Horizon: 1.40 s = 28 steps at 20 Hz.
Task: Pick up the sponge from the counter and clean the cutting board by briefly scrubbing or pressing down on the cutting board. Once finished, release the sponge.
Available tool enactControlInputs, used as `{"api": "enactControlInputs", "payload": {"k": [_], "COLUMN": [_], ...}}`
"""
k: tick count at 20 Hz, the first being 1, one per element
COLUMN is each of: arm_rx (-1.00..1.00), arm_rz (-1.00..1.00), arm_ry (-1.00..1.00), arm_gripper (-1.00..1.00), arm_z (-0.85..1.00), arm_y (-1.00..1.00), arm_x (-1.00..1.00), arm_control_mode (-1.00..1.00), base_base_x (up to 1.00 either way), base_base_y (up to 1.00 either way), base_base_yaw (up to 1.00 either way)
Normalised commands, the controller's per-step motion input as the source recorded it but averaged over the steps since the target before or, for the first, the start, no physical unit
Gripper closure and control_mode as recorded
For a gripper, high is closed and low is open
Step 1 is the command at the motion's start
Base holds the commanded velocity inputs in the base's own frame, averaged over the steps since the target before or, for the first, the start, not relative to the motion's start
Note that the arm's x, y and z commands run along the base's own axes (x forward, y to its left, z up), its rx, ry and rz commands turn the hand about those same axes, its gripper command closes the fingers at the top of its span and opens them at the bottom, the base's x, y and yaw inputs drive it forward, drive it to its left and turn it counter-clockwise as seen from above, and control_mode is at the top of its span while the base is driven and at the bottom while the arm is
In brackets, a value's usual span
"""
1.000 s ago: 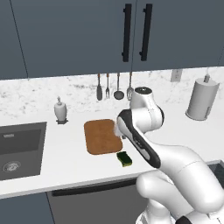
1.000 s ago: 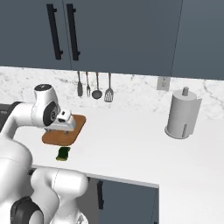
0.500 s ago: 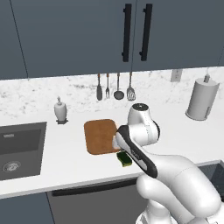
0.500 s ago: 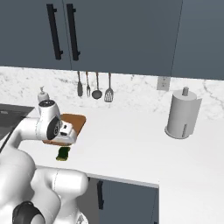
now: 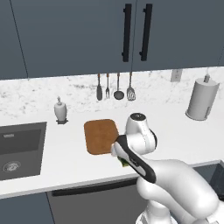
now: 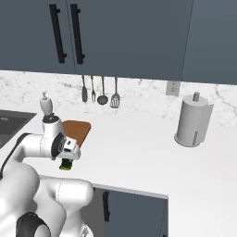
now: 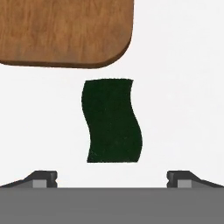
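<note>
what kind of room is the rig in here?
A rendered kitchen: white stone counter with a dark sink, utensils hanging on the backsplash, a paper towel roll, dark cabinets above.

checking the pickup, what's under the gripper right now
The sponge lies green side up on the white counter beneath the open gripper, just off the cutting board. Its yellow underside is hidden.

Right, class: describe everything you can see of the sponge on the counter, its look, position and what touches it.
The sponge is a small block lying flat on the white counter, dark green scrub layer facing up, its long edges wavy. A strip of yellow body shows in the right base view. It rests just off the cutting board, near one rounded corner, with a gap between them. The open tool hovers directly above, fingertips either side, not touching it.
</note>
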Motion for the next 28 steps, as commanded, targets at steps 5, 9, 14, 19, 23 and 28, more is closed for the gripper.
{"api": "enactControlInputs", "payload": {"k": [5, 9, 14, 19, 23, 28], "arm_rx": [0.0, 0.0, 0.0, 0.0, 0.0, 0.0], "arm_rz": [0.0, 0.0, 0.0, 0.0, 0.0, 0.0], "arm_ry": [0.0, 0.0, 0.0, 0.0, 0.0, 0.0], "arm_gripper": [-1.0, -1.0, -1.0, -1.0, -1.0, -1.0], "arm_z": [-0.12, -0.03, -0.08, -0.2, -0.19, -0.2], "arm_y": [0.0, 0.0, 0.0, 0.0, 0.0, 0.0], "arm_x": [0.05, 0.1, 0.09, 0.14, 0.14, 0.04], "arm_control_mode": [-1.0, -1.0, -1.0, -1.0, -1.0, -1.0], "base_base_x": [0.0, 0.0, 0.0, 0.0, 0.0, 0.0], "base_base_y": [0.0, 0.0, 0.0, 0.0, 0.0, 0.0], "base_base_yaw": [0.0, 0.0, 0.0, 0.0, 0.0, 0.0]}}
